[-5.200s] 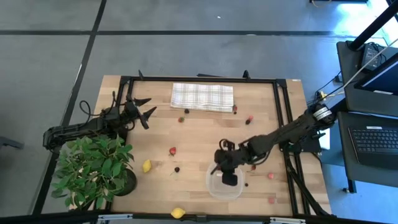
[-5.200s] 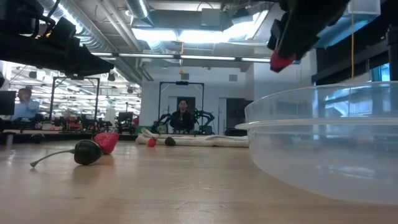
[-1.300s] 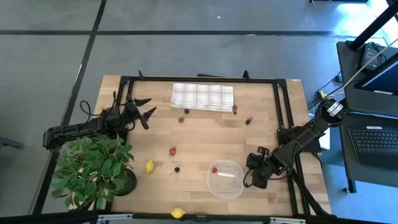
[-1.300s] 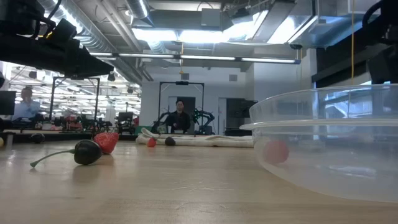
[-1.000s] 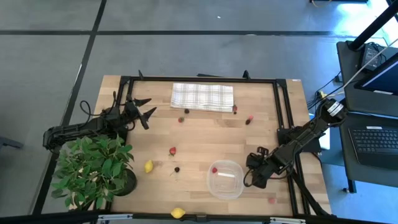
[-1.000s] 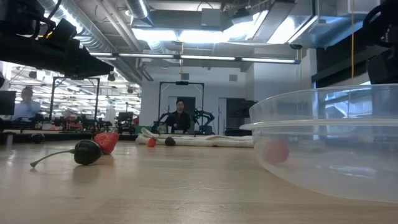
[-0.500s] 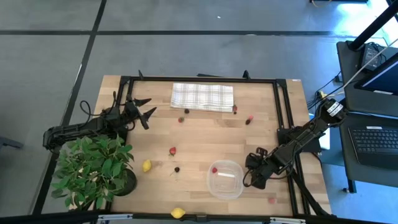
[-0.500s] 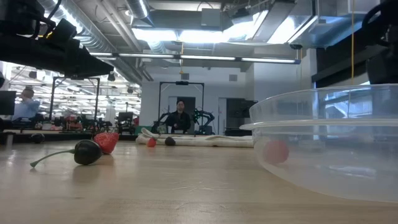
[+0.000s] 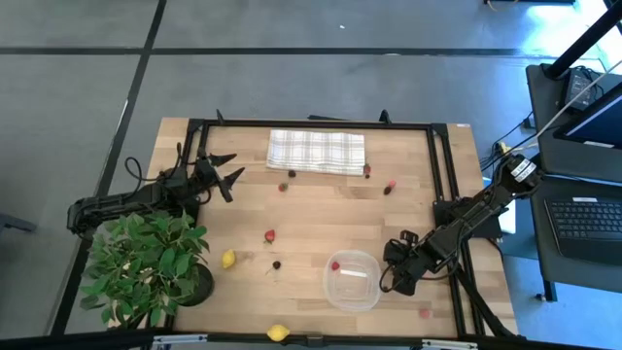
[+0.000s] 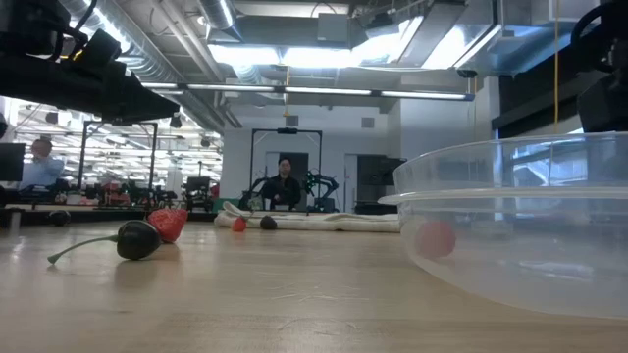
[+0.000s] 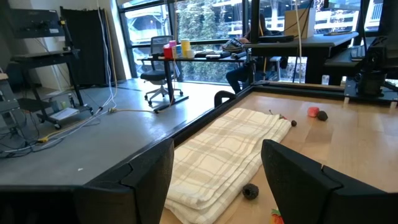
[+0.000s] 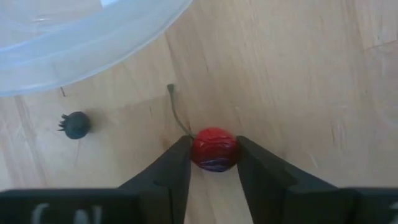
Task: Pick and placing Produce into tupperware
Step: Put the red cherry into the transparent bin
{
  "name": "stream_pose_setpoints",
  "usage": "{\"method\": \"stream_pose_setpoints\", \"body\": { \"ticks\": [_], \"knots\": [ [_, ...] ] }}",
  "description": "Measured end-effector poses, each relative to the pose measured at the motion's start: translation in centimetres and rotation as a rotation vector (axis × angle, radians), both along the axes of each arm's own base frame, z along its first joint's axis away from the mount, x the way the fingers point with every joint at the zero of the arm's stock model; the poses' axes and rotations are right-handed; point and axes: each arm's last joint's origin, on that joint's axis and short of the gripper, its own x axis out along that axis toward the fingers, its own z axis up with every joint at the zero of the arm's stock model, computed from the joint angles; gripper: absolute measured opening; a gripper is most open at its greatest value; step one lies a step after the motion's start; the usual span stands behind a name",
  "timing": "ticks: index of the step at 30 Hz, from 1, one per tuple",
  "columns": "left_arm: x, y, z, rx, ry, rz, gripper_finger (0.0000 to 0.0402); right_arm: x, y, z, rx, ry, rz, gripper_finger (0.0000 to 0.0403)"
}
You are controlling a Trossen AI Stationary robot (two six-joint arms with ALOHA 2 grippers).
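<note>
The clear tupperware (image 9: pixel 351 280) stands near the table's front edge with one red piece (image 9: pixel 335 264) inside it. Just to its right, my right gripper (image 9: pixel 391 280) points steeply down at the table and is shut on a red cherry (image 12: pixel 213 149). A small dark berry (image 12: pixel 76 124) lies on the wood between the cherry and the tupperware's rim (image 12: pixel 93 37). At the far left, my left gripper (image 9: pixel 228 171) hangs level and open above the table, touching nothing. Two yellow lemons (image 9: pixel 228 259) (image 9: pixel 279 332) and other small red and dark pieces lie scattered on the table. My right gripper pinches the cherry's round body (image 12: pixel 202 151) between its two fingers (image 12: pixel 174 171), one on each side. The fingers come from above, slanting steeply down. The cherry sits on the table top, and its thin stem (image 12: pixel 177 115) sticks out toward the tupperware.
A checked cloth (image 9: pixel 316 151) lies at the far edge, with small fruits (image 9: pixel 283 187) (image 9: pixel 389 189) near it. A leafy potted plant (image 9: pixel 146 262) stands at the near left. A dark cherry with a stem (image 10: pixel 137 240) and a red strawberry (image 10: pixel 169 224) lie left of the tupperware (image 10: pixel 510 226).
</note>
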Motion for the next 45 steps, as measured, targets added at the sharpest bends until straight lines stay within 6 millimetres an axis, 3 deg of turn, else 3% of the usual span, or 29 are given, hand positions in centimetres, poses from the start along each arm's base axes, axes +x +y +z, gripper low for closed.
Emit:
{"method": "stream_pose_setpoints", "body": {
  "ticks": [6, 21, 32, 39, 45],
  "knots": [
    [0.0, 0.0, 0.0, 0.000, 0.000, 0.000, 0.0237, 0.0, 0.0, 0.0, -0.001, 0.000, 0.001, 0.0080],
    [0.0, 0.0, 0.0, 0.000, 0.000, 0.000, 0.0237, 0.1, 0.1, 0.3, -0.007, 0.006, 0.004, 0.0082],
    [0.0, 0.0, 0.0, 0.000, -0.001, 0.000, 0.0237, 1.9, 1.1, 6.2, -0.064, 0.062, -0.010, 0.0082],
    [0.0, 0.0, 0.0, -0.001, -0.001, 0.000, 0.0237, 5.0, 1.1, 9.8, -0.064, -0.141, -0.009, 0.0082],
    [0.0, 0.0, 0.0, -0.001, 0.000, 0.000, 0.0237, 7.9, 0.8, 10.4, -0.060, -0.334, 0.126, 0.0082]
  ]
}}
